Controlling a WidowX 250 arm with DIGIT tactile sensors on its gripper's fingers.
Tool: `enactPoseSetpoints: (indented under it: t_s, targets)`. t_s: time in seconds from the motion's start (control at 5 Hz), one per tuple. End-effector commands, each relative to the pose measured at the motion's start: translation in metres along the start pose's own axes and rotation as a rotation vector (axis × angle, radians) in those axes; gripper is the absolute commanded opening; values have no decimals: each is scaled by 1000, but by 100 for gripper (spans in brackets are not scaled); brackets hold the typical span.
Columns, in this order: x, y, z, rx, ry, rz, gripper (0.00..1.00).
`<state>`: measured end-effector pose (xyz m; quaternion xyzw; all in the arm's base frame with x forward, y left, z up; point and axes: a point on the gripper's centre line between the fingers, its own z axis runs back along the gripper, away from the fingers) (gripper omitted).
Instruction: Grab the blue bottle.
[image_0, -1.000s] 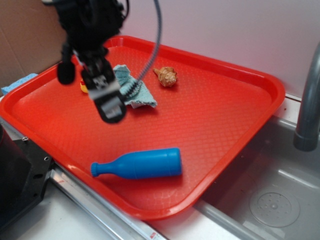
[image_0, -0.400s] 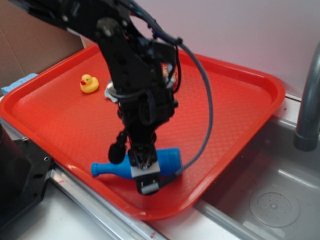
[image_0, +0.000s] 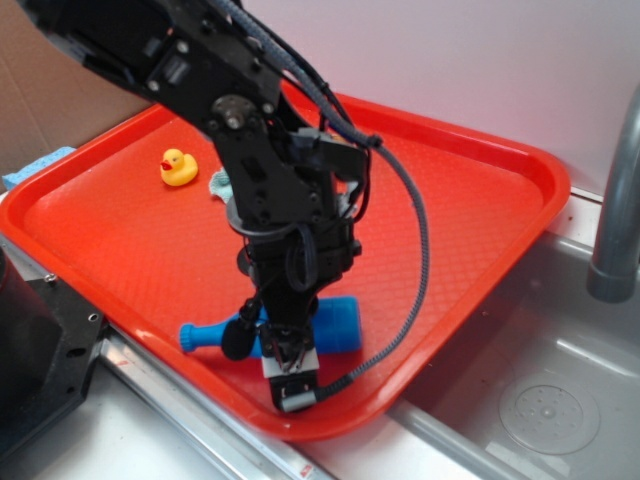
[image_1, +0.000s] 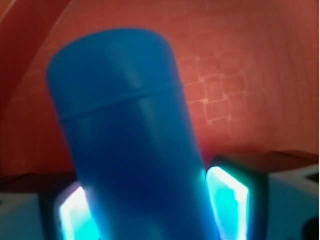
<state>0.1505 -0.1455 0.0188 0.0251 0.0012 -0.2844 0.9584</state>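
Bottle: bright blue smooth plastic bottle (image_0: 335, 325) lies on the red plastic tray (image_0: 480, 250).
Claw: black claw (image_0: 285, 365) clamped on its body.

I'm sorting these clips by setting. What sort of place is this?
Probably a kitchen sink mock-up for robot trials: a metal basin with a faucet on the right, and a red tray holding a blue bottle and toy duck.

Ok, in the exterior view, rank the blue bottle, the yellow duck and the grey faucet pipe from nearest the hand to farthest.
1. Blue bottle: lying on the red tray's front edge, right at the hand.
2. Yellow duck: at the tray's back left.
3. Faucet pipe: off the tray, at the far right by the sink.
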Motion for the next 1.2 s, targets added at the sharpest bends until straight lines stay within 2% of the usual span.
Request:
enactPoseSetpoints:
  t_s: [0.0,0.4,0.6,0.8,1.0]
  targets:
    - [-6,23,46,-37,-32,252,0]
    - [-27,97,131,-74,-66,709,0]
    - [-41,120,153,-41,-85,839,0]
    - [-48,129,161,-7,-91,898,0]
    - [-42,134,158,-10,-44,864,0]
